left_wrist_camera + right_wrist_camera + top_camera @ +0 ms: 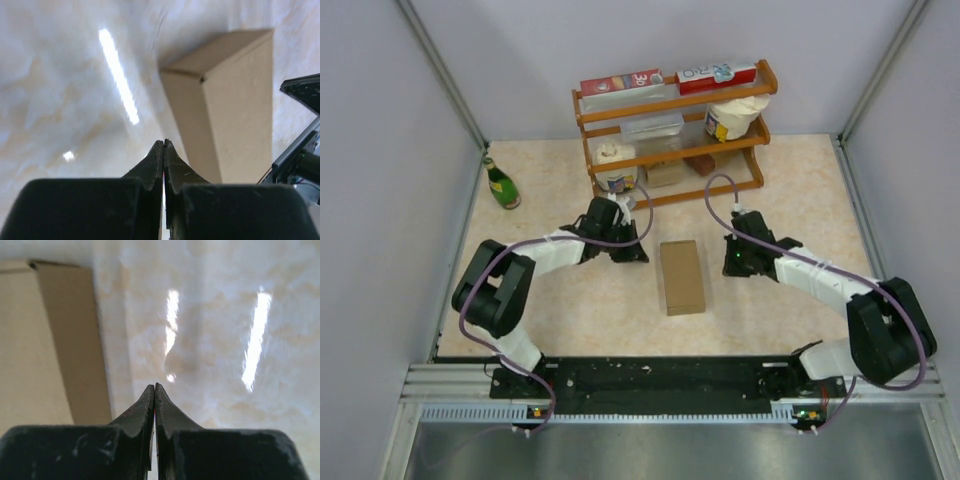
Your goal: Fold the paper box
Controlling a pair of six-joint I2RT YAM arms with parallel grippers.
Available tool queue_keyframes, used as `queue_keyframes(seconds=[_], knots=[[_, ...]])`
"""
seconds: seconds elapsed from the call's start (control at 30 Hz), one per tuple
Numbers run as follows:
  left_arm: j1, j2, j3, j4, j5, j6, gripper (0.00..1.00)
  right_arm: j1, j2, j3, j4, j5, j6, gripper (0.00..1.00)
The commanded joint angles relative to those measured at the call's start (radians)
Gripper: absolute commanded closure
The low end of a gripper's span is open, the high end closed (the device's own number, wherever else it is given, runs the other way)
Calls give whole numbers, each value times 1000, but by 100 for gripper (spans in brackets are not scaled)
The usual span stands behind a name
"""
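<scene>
The paper box (681, 277) is a small closed carton of plain brown cardboard, lying flat in the middle of the table with its long side running front to back. My left gripper (638, 254) sits just left of the box's far end, shut with nothing in it; its wrist view has the box (235, 115) ahead on the right of the tips (164, 142). My right gripper (732, 262) sits just right of the box, also shut and empty, and there the box (45, 340) lies to the left of the tips (154, 386).
A wooden three-tier rack (672, 140) stands at the back, with red printed cartons (620, 84) on top and tubs and jars on its shelves. A green bottle (501, 184) stands at the back left. Grey walls enclose the table on three sides.
</scene>
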Motion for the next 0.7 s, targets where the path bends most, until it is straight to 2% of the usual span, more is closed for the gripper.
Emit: queue_keyframes(seconds=[0.0, 0.33, 0.67], knots=[[0, 55, 117, 0, -27, 35, 100, -28, 117, 148, 56, -70, -141, 100], [-2, 185, 237, -47, -53, 33, 100, -115, 369, 278, 139, -240, -195, 100], [-10, 242, 242, -20, -28, 13, 100, -115, 432, 297, 183, -354, -167, 100]])
